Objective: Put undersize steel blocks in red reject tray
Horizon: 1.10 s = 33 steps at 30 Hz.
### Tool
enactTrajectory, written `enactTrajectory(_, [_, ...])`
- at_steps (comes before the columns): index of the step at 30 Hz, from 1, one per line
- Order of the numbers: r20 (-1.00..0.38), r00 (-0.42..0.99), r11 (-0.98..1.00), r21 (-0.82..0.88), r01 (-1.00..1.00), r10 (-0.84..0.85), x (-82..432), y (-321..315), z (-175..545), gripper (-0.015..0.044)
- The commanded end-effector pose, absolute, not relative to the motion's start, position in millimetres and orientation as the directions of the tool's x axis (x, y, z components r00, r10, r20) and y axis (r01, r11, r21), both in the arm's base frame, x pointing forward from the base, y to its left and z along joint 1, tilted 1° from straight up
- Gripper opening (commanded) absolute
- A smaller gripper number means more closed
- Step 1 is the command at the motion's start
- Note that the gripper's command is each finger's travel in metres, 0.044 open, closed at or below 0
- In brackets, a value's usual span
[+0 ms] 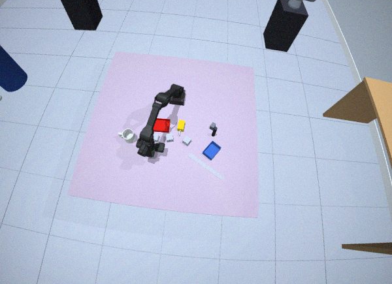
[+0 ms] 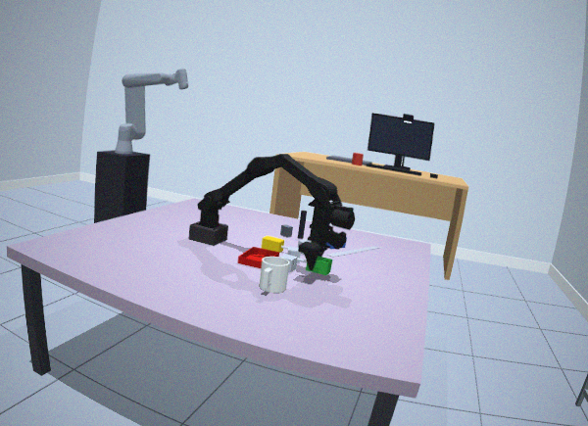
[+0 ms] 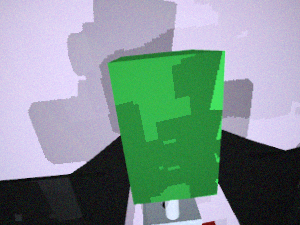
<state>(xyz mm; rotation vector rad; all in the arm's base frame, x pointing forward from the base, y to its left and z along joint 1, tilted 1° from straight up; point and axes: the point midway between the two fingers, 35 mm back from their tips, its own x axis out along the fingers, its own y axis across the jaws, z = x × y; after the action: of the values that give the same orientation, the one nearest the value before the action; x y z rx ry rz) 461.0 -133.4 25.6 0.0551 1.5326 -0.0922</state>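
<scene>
Matt green gauge (image 2: 319,265) (image 3: 170,127); smooth, glazed-looking white mug (image 1: 128,135) (image 2: 275,275).
</scene>
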Motion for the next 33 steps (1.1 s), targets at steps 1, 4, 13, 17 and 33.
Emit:
enactTrajectory(1, [-0.999,0.045,0.995,-0.021,0.100,-0.025,464,-133,22,0.0000])
enactTrajectory(4, [-0.999,0.045,0.995,-0.021,0.100,-0.025,465,-134,18,0.0000])
enactTrajectory(13, [-0.999,0.045,0.995,-0.021,0.100,-0.025,466,-134,13,0.0000])
enactTrajectory(17, [-0.999,0.045,0.995,-0.021,0.100,-0.025,464,-134,12,0.0000])
enactTrajectory(33, [-0.999,0.046,0.995,-0.021,0.100,-0.026,456,-133,9,0.0000])
